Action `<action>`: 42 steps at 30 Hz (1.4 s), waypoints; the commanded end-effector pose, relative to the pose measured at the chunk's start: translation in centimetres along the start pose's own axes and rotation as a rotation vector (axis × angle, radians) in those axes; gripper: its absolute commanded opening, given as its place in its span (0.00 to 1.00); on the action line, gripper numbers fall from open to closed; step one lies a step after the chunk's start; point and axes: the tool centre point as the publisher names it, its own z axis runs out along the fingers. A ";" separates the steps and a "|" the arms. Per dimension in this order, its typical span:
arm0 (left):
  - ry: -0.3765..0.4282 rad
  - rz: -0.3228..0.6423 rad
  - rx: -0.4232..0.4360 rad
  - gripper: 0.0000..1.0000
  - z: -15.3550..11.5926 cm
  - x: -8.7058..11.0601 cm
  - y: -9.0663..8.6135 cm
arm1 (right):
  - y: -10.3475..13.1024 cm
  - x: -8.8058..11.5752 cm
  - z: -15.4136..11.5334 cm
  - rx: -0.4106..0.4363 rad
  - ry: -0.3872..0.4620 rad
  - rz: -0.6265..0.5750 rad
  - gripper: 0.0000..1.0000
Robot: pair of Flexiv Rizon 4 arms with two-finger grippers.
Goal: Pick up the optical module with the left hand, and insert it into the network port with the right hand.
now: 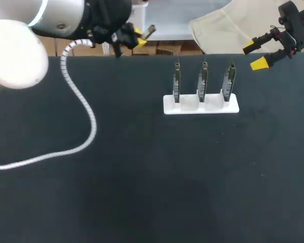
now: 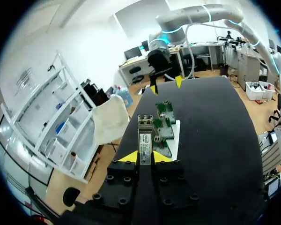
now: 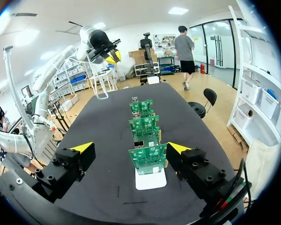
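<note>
The optical module [image 2: 144,137], a slim silver bar, stands out from between the yellow tips of my left gripper [image 2: 145,158], which is shut on it. In the head view that gripper [image 1: 135,39] hangs over the table's far edge at the left, the module [image 1: 150,31] pointing right. Three green circuit boards [image 1: 202,81] stand upright in a white holder [image 1: 201,105] right of centre. My right gripper [image 1: 254,54] is open above the far right edge. From its wrist, its gripper [image 3: 130,147] faces the row of boards [image 3: 147,157] end-on, the nearest just ahead.
A white coiled cable [image 1: 81,106] trails from my left arm across the table's left side. The black tabletop [image 1: 157,182] stretches in front of the holder toward the near edge.
</note>
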 end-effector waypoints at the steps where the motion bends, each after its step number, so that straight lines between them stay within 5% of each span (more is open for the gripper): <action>1: -0.113 0.008 0.036 0.00 2.8 -2.0 1.0 | 0.2 0.0 0.0 0.005 0.000 -0.002 1.00; 7: -0.239 0.007 0.074 0.00 4.4 -4.8 1.8 | 0.2 0.0 0.0 0.005 0.000 -0.002 1.00; 15: -0.335 -0.034 0.118 0.00 6.5 -5.8 2.7 | 0.2 0.0 0.0 0.005 0.000 -0.002 1.00; 27: -0.500 -0.064 0.233 0.00 10.8 -9.8 2.2 | 0.2 0.0 0.0 0.005 0.000 -0.002 1.00; 42: -0.530 -0.178 0.346 0.00 14.9 -10.8 -0.4 | 0.2 0.0 0.0 0.005 0.000 -0.002 1.00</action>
